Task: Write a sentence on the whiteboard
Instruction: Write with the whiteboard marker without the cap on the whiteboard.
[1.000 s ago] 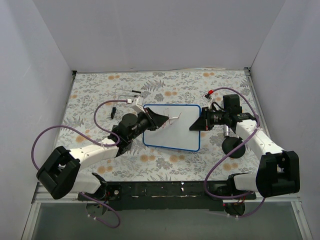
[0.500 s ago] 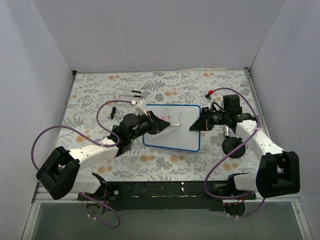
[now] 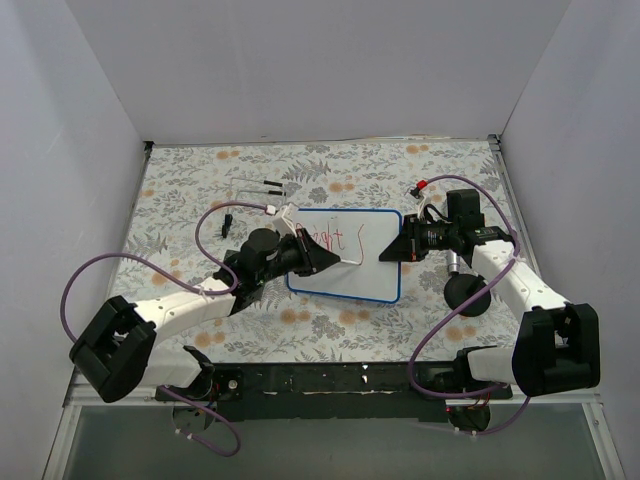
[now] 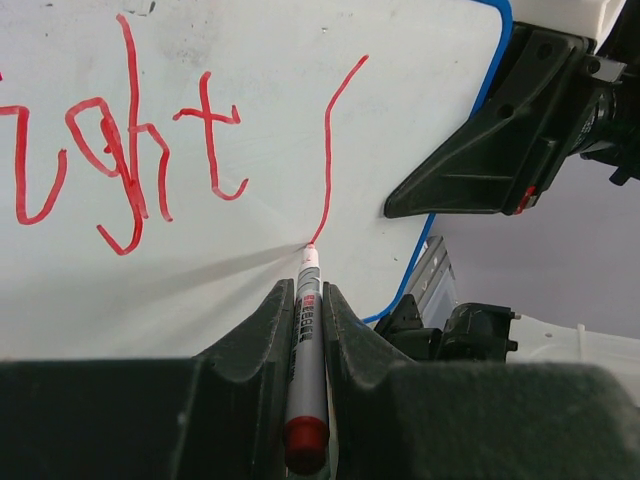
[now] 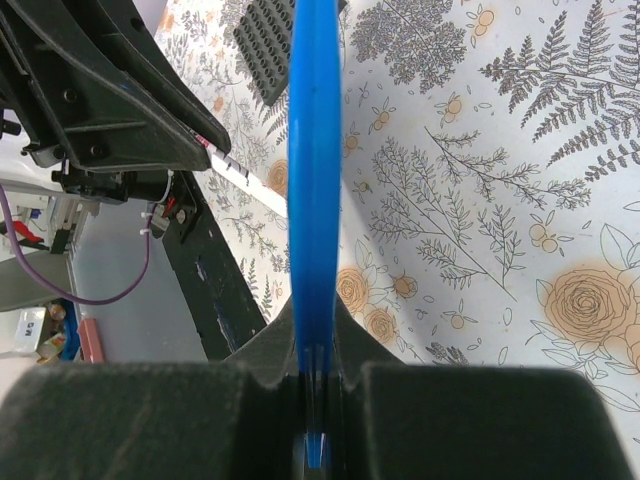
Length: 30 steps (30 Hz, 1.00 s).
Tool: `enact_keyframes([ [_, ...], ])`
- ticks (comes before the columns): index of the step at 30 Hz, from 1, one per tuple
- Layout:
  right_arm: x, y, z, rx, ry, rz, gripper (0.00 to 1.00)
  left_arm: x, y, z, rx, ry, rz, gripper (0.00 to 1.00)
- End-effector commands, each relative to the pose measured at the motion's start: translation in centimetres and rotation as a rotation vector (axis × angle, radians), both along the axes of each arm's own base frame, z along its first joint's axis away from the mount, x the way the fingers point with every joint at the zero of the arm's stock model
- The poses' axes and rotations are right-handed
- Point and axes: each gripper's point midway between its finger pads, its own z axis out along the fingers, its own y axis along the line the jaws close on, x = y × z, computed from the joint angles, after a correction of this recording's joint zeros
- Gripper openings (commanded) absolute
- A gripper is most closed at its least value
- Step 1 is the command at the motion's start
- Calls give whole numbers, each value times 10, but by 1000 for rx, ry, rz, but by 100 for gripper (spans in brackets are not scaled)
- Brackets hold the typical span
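Floral-patterned cloth (image 3: 200,190) covers the table. The whiteboard (image 3: 350,282) sits at the centre of the table, between the two arms, with its written face visible to the top camera. The right gripper (image 3: 393,250) is closed on the board's right blue rim, which runs edge-on between its fingers in the right wrist view. The left gripper (image 3: 318,255) reaches in over the board's left edge and is clamped on a marker (image 4: 306,340), whose tip touches the white surface. The sentence (image 4: 130,160) lies along the far part of the board in red. The letters "ght" are legible, followed by one long curved stroke that ends at the tip.
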Motion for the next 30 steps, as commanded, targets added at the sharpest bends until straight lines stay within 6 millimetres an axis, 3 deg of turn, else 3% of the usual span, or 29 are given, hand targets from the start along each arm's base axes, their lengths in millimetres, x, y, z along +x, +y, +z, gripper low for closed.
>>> enact_keyframes([
  [1,-1,5,24,54,-104,42,1,-5,9,-6,61,-4,12,0],
  [6,-1,5,24,54,-104,44,1,2,12,43,-28,-126,50,0],
  [11,-1,5,23,54,-102,42,1,17,15,63,-36,-170,97,0],
  [21,-1,5,24,54,-104,42,1,40,10,49,52,-166,121,0],
  [30,-1,4,23,54,-102,41,1,41,6,40,67,-149,101,0],
])
